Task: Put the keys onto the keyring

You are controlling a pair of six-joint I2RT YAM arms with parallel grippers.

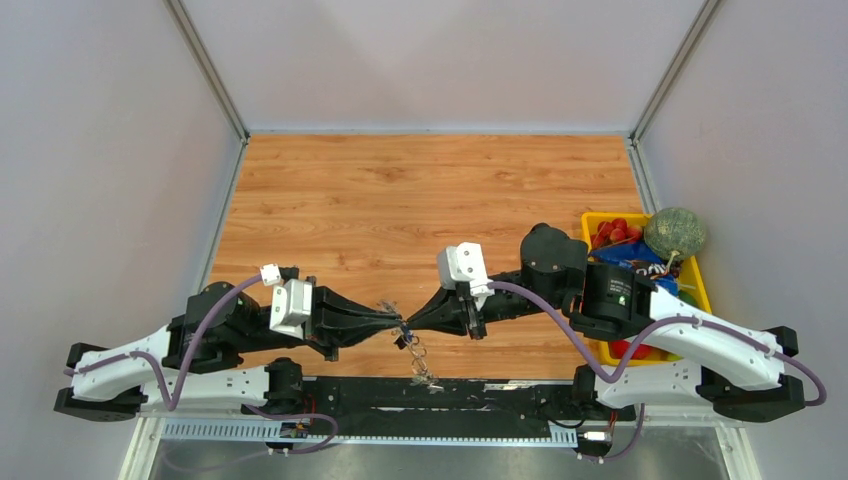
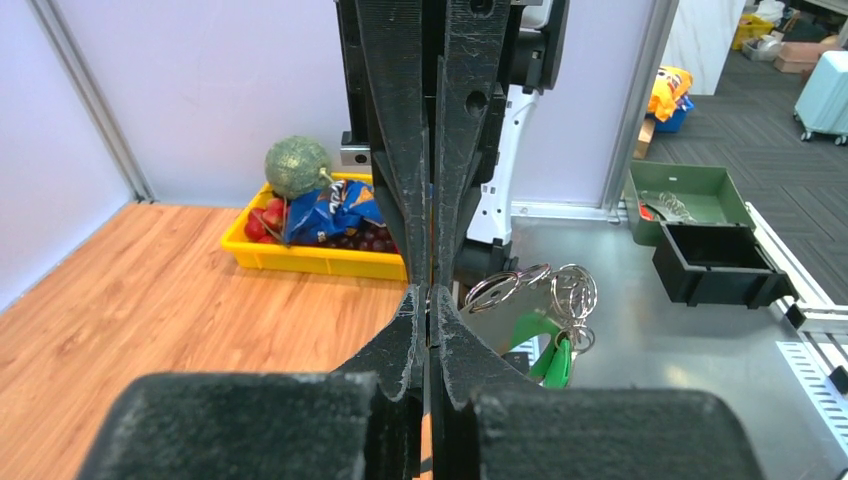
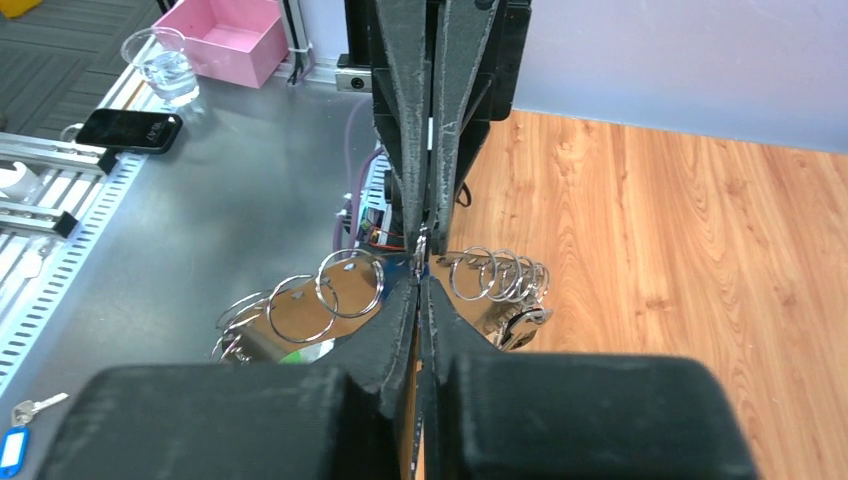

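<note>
End effector on the left (image 1: 393,318) pinched tight, right end effector (image 1: 417,320) too, tips nose to nose over the near edge of the tabletop (image 1: 400,200). Can't tell exactly what's clamped. Keyring (image 3: 349,284) dangling right at that meeting point, with more loops (image 3: 495,275), keys (image 3: 517,326) and a green tag (image 2: 545,352) bunched alongside. Blue-tagged key (image 3: 12,448) well apart on the metal bench (image 3: 200,180).

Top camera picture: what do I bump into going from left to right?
left gripper → right gripper → yellow tray
</note>
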